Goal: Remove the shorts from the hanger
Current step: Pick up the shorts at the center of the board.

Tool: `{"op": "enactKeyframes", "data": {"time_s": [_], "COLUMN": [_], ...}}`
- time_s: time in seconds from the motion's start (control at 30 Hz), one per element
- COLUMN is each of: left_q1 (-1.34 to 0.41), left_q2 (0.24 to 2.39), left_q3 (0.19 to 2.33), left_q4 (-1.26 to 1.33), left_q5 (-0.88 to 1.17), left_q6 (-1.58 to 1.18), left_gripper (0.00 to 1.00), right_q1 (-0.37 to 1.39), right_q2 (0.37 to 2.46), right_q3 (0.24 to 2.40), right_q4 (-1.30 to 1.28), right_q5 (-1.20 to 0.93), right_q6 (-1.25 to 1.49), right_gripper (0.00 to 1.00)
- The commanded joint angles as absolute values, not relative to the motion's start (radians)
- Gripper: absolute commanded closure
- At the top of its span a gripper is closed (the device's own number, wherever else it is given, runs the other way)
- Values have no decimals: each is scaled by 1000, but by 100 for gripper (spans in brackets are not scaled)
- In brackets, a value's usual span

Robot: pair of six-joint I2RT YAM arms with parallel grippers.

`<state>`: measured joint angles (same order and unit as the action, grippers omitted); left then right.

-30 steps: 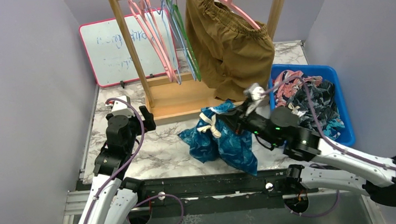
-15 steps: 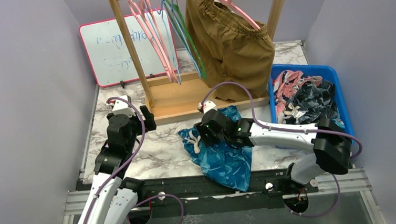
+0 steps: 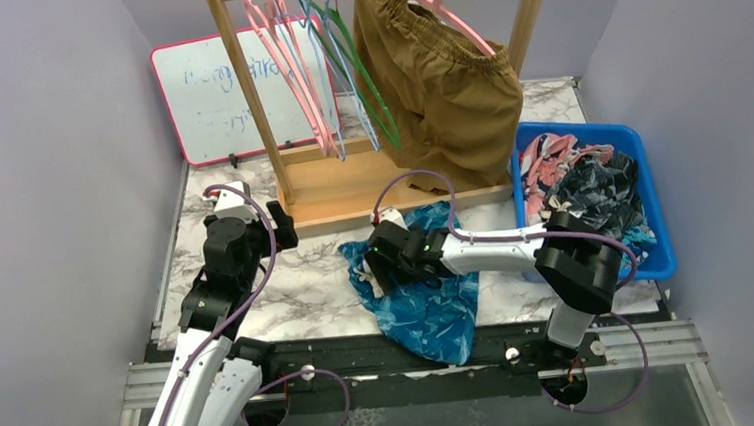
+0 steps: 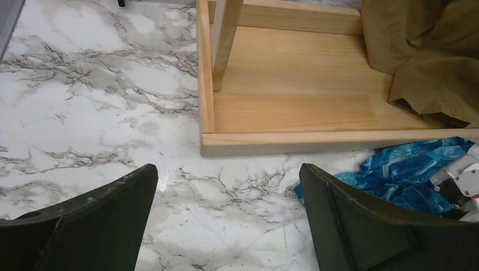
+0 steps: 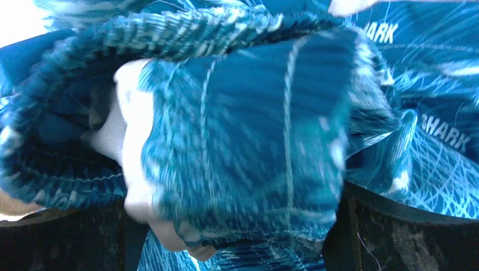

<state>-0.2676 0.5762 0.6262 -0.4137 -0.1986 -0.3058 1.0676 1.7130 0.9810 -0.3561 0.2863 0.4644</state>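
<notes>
teal shorts (image 5: 243, 141) bunched, between spread right jaws

Surface: marble-patterned table (image 3: 298, 289). Standing directly on it:
- wooden rack base (image 3: 346, 190), centre rear
- whiteboard (image 3: 209, 94), propped at rear left
- blue bin (image 3: 660, 223), at the right edge
- blue shorts (image 3: 430, 314), crumpled in front of the rack base, one end hanging over the near edge

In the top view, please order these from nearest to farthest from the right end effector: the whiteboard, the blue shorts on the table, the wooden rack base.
1. Blue shorts: directly under the right end effector.
2. Wooden rack base: just behind it.
3. Whiteboard: far back left.
</notes>
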Motion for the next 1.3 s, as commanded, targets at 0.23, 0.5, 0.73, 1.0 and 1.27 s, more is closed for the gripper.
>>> {"op": "enactKeyframes", "data": {"time_s": [0.23, 0.5, 0.73, 1.0, 1.27], "left_q1": [-262, -259, -258, -257, -256], "left_q2": [585, 598, 596, 592, 589], "left_q3": [623, 623, 623, 624, 623], "left_q4": [-403, -401, -401, -401, -399], "left_q5": [-174, -164, -164, -157, -153], "left_q6": [-302, -302, -301, -302, -302], "left_gripper": [1, 1, 1, 1, 1], "right_q1": [1102, 1102, 1103, 1102, 1103], "right_q2": [1895, 1644, 1203, 785, 728], "right_q3": [918, 821, 668, 687, 906], "right_q4": [-426, -297, -132, -258, -578], "right_q5": [351, 401, 422, 616, 893], "right_q6": [521, 527, 534, 512, 529], "right_gripper": [47, 99, 99, 99, 99]}}
